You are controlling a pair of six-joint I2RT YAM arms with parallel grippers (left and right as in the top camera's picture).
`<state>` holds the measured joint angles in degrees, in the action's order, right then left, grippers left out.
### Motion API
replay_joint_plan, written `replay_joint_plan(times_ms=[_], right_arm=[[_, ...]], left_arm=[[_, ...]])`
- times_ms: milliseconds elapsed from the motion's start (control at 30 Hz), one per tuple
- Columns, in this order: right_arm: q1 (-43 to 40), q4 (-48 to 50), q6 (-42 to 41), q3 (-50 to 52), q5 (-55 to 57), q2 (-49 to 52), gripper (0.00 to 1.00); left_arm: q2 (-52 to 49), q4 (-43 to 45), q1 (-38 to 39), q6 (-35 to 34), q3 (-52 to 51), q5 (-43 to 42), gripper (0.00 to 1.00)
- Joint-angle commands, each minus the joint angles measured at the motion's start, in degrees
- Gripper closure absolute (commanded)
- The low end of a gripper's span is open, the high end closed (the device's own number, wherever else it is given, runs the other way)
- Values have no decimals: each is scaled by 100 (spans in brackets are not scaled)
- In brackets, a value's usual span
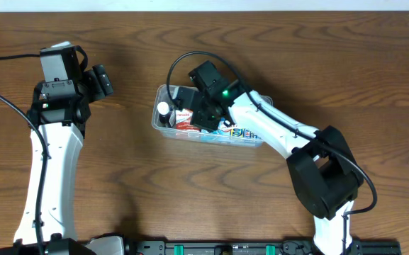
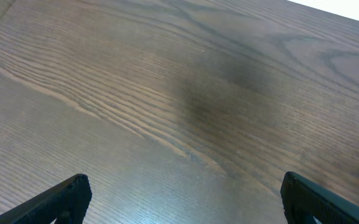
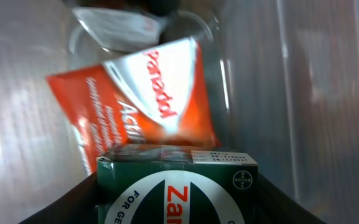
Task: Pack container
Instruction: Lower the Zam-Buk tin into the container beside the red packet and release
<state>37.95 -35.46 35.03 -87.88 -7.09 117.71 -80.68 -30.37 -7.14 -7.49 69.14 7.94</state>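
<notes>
Reaching into the left end of the container [image 1: 211, 140], the right fingers [image 3: 73, 208] are being clenched on a green box [image 3: 176, 186], which is being held between them inside the clear walls. The container is resting near the middle of the worktop [image 1: 346, 64], its long axis being laid left to right in the overhead view, the right end angled slightly toward the robot's base. A red and white box [image 3: 135, 106], a white-capped bottle [image 1: 163, 109] and a blue-lettered pack [image 1: 245, 132] are being held in it. The left fingers [image 2: 67, 196] are being held spread apart over bare worktop, well apart from the container.
</notes>
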Motion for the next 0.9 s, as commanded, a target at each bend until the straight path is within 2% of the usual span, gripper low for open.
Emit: replay_joint_plan(times_ms=[0, 200, 567, 667, 767, 867], right_arm=[[-87, 42, 87, 35, -90, -2, 60], [-74, 35, 227, 37, -92, 39, 64], [-44, -11, 599, 37, -339, 39, 58], [-44, 2, 599, 37, -389, 39, 52], [-44, 0, 599, 37, -389, 39, 33], [-50, 2, 597, 35, -389, 39, 22]], left_arm=[[-61, -7, -20, 31, 85, 66, 2], [-61, -7, -20, 31, 83, 68, 2], [-61, -7, -20, 31, 85, 68, 2], [-61, -7, -20, 33, 85, 66, 2], [-61, -7, -20, 31, 85, 66, 2], [-61, -7, -20, 31, 85, 66, 2]])
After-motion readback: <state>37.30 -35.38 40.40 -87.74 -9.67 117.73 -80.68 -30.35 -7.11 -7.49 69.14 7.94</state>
